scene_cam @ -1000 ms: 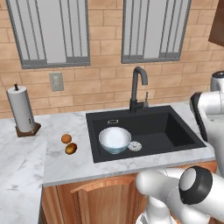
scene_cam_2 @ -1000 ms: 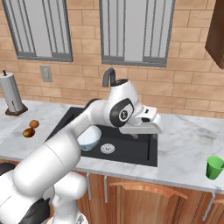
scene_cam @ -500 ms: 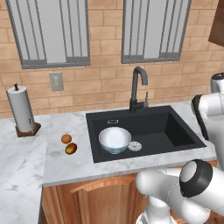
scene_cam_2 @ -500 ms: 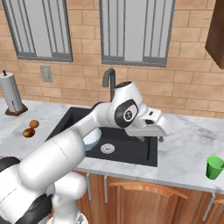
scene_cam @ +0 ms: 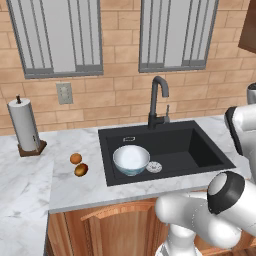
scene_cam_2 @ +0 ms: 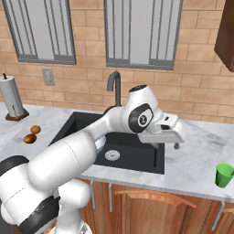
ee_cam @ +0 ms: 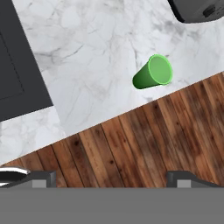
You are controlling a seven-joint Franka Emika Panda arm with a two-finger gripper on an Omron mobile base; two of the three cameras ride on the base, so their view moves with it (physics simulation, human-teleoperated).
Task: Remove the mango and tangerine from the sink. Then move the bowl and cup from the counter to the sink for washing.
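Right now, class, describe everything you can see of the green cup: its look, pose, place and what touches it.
The green cup is a small, plain, bright green tumbler, matte like plastic, slightly wider at its open rim than at its base, with no handle. It stands upright, mouth up, and looks empty. It sits on the white marble counter to the right of the sink, near the front edge. Only the counter touches it.

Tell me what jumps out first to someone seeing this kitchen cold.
The big white arm sweeps across the black sink, its gripper open and empty over the basin's right edge. A pale bowl already sits in the sink beside the silver drain, while the mango and tangerine lie together on the marble counter to the sink's left. A bright green cup stands alone on the counter far right.
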